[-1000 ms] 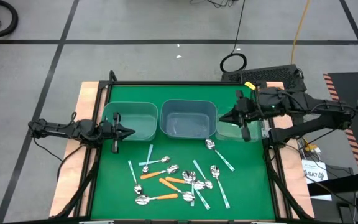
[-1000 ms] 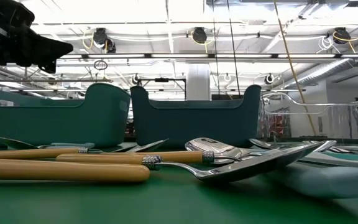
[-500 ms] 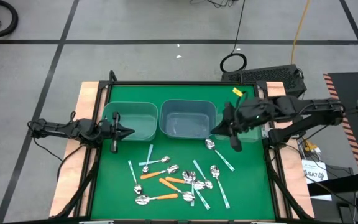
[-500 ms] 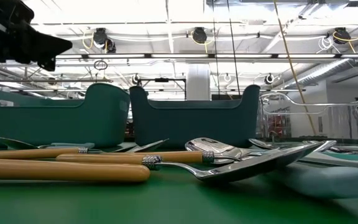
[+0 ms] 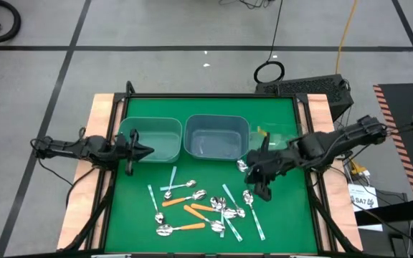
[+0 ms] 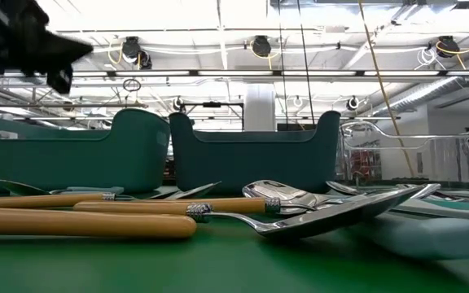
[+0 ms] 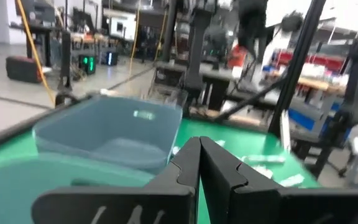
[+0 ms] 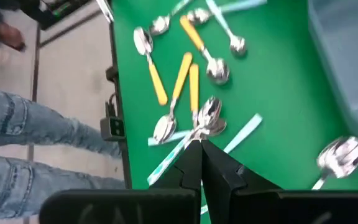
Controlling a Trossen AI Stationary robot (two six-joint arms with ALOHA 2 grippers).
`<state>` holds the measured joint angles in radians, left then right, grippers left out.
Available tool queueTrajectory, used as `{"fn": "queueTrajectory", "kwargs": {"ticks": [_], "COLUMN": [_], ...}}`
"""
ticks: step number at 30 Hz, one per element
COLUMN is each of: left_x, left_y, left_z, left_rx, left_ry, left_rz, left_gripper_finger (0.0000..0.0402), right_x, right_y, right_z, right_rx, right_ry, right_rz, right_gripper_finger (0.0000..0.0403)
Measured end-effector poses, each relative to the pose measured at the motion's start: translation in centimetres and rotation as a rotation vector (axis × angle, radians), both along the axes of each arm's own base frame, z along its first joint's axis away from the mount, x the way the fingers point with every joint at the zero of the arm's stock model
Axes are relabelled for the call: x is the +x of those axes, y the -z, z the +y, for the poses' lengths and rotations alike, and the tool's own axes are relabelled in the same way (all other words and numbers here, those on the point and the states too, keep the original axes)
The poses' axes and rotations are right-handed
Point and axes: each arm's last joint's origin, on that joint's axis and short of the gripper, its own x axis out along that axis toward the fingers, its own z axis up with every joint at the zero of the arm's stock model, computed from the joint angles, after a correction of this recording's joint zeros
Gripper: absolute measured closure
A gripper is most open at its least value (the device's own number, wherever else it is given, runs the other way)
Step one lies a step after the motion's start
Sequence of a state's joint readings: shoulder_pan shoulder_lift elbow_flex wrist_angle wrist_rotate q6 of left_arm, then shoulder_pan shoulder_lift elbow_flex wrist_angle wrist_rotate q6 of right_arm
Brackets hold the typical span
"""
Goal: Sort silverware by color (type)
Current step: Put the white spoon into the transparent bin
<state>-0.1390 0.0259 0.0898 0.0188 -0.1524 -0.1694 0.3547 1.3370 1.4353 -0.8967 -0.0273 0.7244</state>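
a: where do we have the right gripper [image 5: 262,180] now?

b: over the green mat, just beside the scatter of small spoons with shiny metal bowls and thin orange, light blue and teal-green plastic handles [image 5: 201,208]. its fingers are pressed together, holding nothing, so we judge we are on approach and will need to spread them before a pick.

a: and the spoons, why loose there?

b: they lie mixed on the mat in front of the translucent green, blue-grey and clear rectangular bins [image 5: 216,136], which look empty; sorting seems barely begun. one spoon with a pale handle [image 5: 252,177] lies apart, nearest our right gripper.

a: the left gripper [image 5: 136,151]?

b: starting to rise at the near corner of the left bin, fingers pressed together, out of the way.
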Motion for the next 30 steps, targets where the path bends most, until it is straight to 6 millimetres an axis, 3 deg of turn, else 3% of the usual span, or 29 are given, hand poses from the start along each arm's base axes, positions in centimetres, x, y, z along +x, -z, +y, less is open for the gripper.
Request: {"fn": "queueTrajectory", "kwargs": {"ticks": [4,10,21,26,30], "left_x": [-0.6,-1.0,0.7,1.7,3.1], "left_y": [-3.8,-9.9,-20.1,-22.7,-23.1], "left_z": [0.1,0.2,-0.1,-0.2,-0.4], "left_rx": [0.085,0.218,0.079,-0.001,-0.006], "left_ry": [-0.013,-0.004,-0.011,-0.022,-0.011], "left_rz": [0.047,0.27,0.364,0.411,0.46], "left_gripper_finger": [0.0385,0.0385,0.0385,0.0385,0.0385], "right_x": [0.5,1.1,1.9,1.7,1.9], "right_y": [1.0,2.9,6.2,7.1,8.3], "right_z": [1.6,2.9,5.8,6.7,7.5], "right_rx": [0.026,0.06,0.04,0.024,0.029], "right_ry": [0.007,0.194,0.239,0.259,0.303], "right_rz": [0.052,0.183,0.339,0.38,0.428], "right_gripper_finger": [0.0403,0.0403,0.0403,0.0403,0.0403]}}
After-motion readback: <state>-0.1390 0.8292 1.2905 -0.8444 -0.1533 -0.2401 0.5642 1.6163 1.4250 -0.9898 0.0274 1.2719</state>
